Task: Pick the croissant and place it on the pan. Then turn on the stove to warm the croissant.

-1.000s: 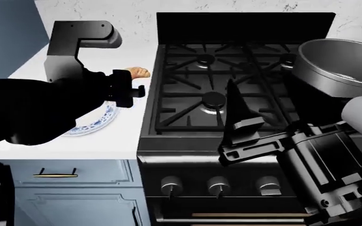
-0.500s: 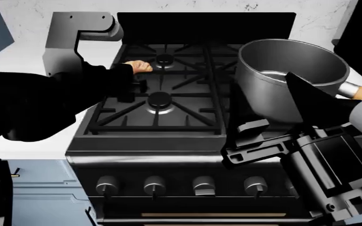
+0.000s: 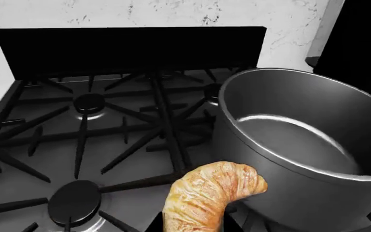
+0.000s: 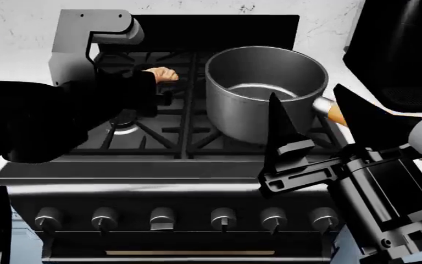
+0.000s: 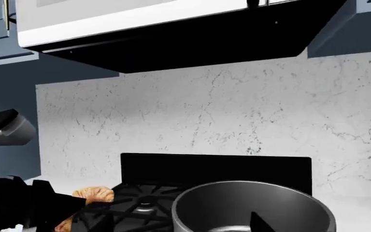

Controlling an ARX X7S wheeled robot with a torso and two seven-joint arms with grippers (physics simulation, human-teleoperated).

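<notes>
The golden-brown croissant [image 3: 211,198] hangs in my left gripper [image 3: 195,225], which is shut on its lower end. It is held above the stove's [image 4: 168,135] left grates, just left of the pan [image 4: 266,82] and about level with its rim. The head view shows the croissant [image 4: 163,74] poking out past my black left gripper [image 4: 154,83]. The grey pan [image 3: 301,140] stands empty on a right burner, its orange handle [image 4: 333,113] pointing right. My right gripper [image 4: 312,113] stays open in front of the pan and holds nothing.
Six knobs [image 4: 162,218] line the stove's front. A black coffee machine [image 4: 401,49] stands right of the pan. The stove's black back panel [image 4: 218,30] meets a marble wall, and a hood [image 5: 172,29] hangs overhead. My left arm's grey link [image 4: 94,33] rises at the back left.
The head view has swung right, so stove and pan slid left in it and the counter with the plate left the picture. The left gripper carried the croissant over the grates toward the pan.
</notes>
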